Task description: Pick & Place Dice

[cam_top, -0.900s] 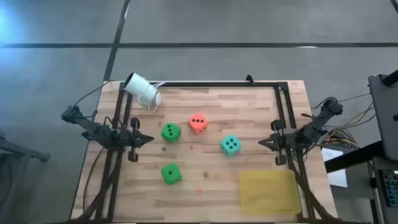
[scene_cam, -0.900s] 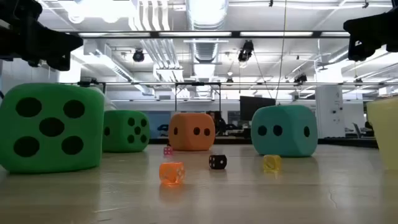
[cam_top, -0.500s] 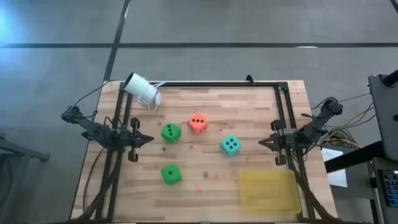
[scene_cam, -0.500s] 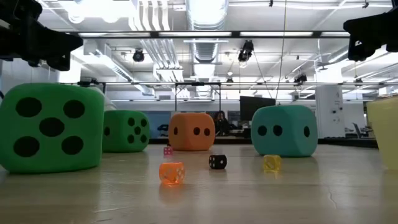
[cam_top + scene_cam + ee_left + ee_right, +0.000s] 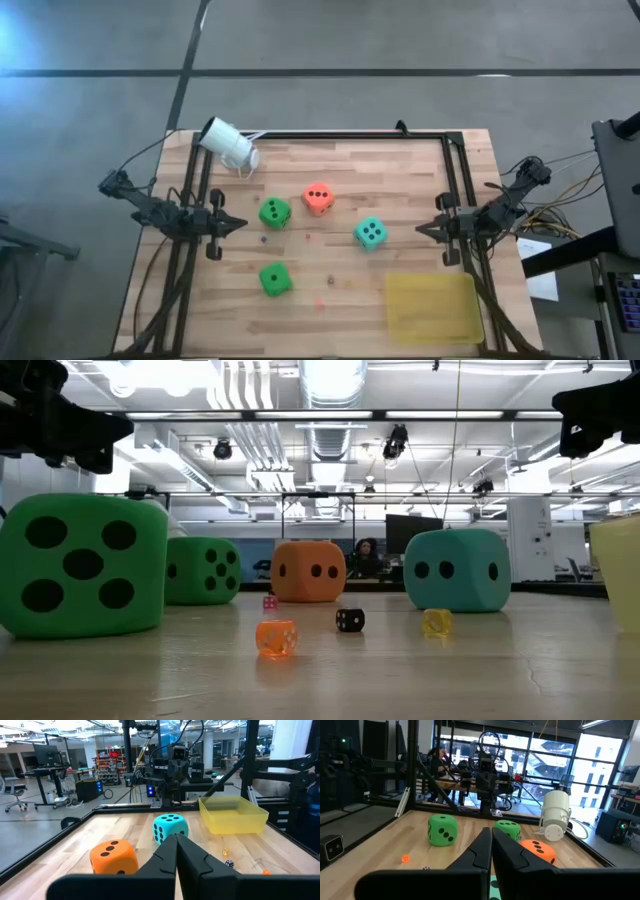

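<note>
At table edges, closed empty pincers (image 5: 241,224).

The high camera looks straight down on the whole table (image 5: 400,160). The low one sits at table-top height, close to the near green die (image 5: 82,565). Each wrist camera faces across the table at the opposite arm; all views share the orange die (image 5: 318,198).

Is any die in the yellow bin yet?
No, the yellow bin holds nothing, and all four large dice, green, green, orange and teal, sit on the table.
</note>
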